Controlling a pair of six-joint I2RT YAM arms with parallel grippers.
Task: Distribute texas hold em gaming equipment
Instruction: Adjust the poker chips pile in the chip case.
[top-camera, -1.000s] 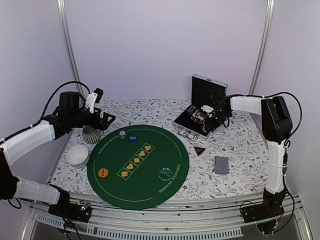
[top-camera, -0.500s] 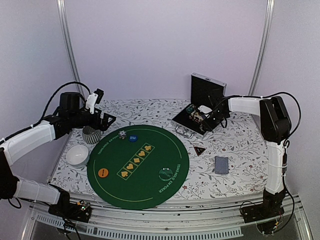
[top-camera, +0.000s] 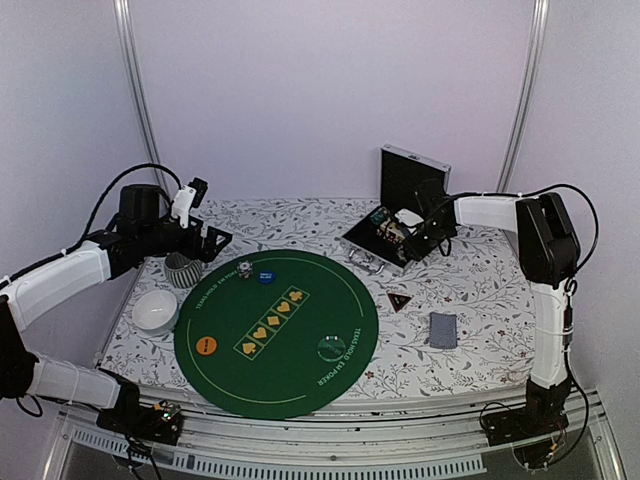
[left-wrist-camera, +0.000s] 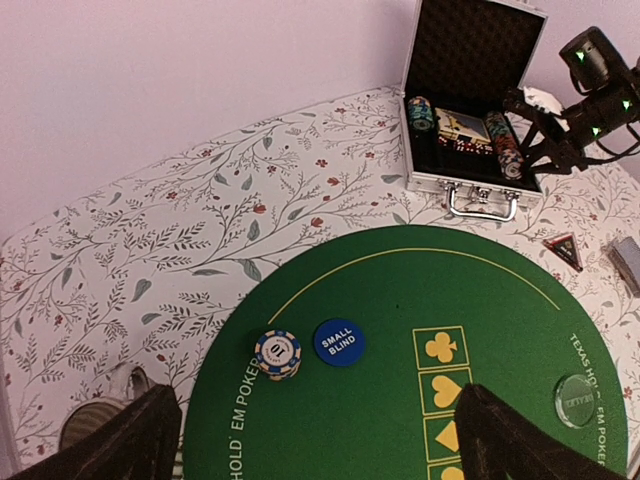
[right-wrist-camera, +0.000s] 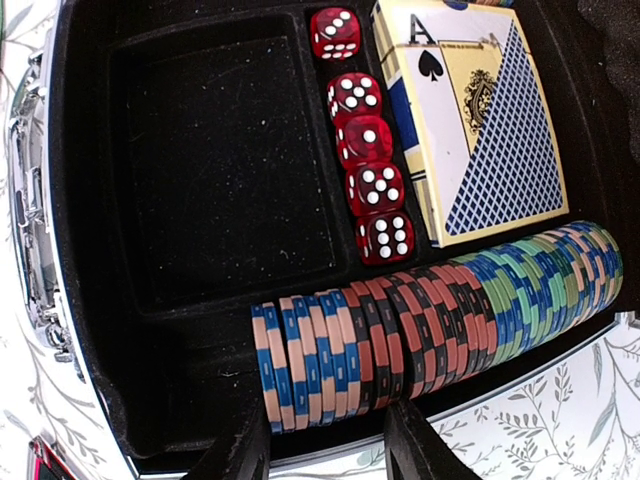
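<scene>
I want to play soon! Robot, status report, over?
Left gripper open above mat. Right gripper open at chips in case. Nothing blocking.

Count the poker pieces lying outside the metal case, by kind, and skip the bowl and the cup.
Discs: 3 (blue disc, orange disc, whitish disc)
Chip stack: 1
Dark triangle: 1
Card pile: 1
Total: 6

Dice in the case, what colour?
Translucent red dice with white pips; clearest in the right wrist view.
</scene>
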